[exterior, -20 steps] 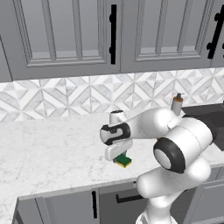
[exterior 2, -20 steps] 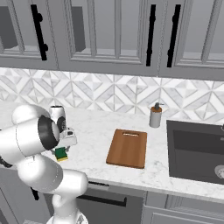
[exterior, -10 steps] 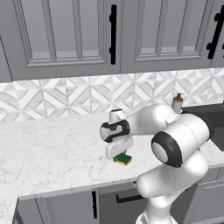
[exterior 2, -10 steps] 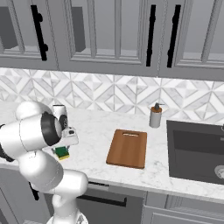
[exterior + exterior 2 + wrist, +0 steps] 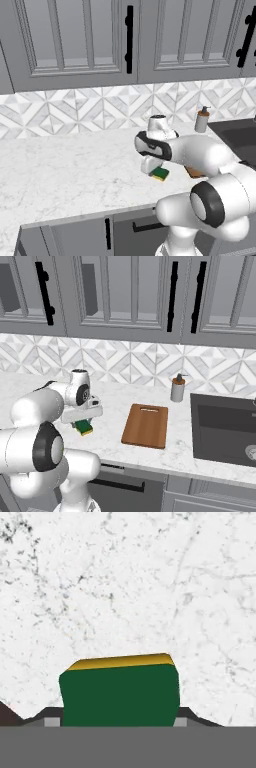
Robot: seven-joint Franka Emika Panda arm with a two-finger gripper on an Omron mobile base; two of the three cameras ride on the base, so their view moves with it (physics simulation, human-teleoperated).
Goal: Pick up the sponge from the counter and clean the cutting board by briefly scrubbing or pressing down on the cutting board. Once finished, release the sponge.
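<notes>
Since 1 s ago the arm has drawn in a little and the sponge (image 5: 160, 174) has travelled with the tool (image 5: 155, 171) toward the board side; the base views show the same backsplash and cabinets, so the camera held position

Tool: clenched on the sponge. Hand view has the sponge (image 5: 120, 693) sitting between the 2 dark fingertips (image 5: 187, 714), one at each lower corner of the block, green face toward the camera, yellow layer along its far edge. White marble surface (image 5: 125, 577) lies beyond it

Sponge: under the white hand in the left base view, green top and yellow edge visible, just over the surface (image 5: 65, 175) near its front edge. Whether it touches the surface or hangs just clear, cannot tell. Right base view puts the sponge (image 5: 84, 428) below the tool (image 5: 82, 423), left of the board (image 5: 146, 425) and apart from it, with bare surface (image 5: 112, 411) between

Board: reddish-brown, flat on the surface, short edge toward the backsplash. In the left base view a small corner of the board (image 5: 192, 173) shows past the forearm

Other: soap dispenser (image 5: 176, 388) upright near the backsplash, behind the board and to its right. Dark sink (image 5: 222, 428) set into the surface right of the board. Grey cabinets with black handles (image 5: 129, 32) above
</notes>
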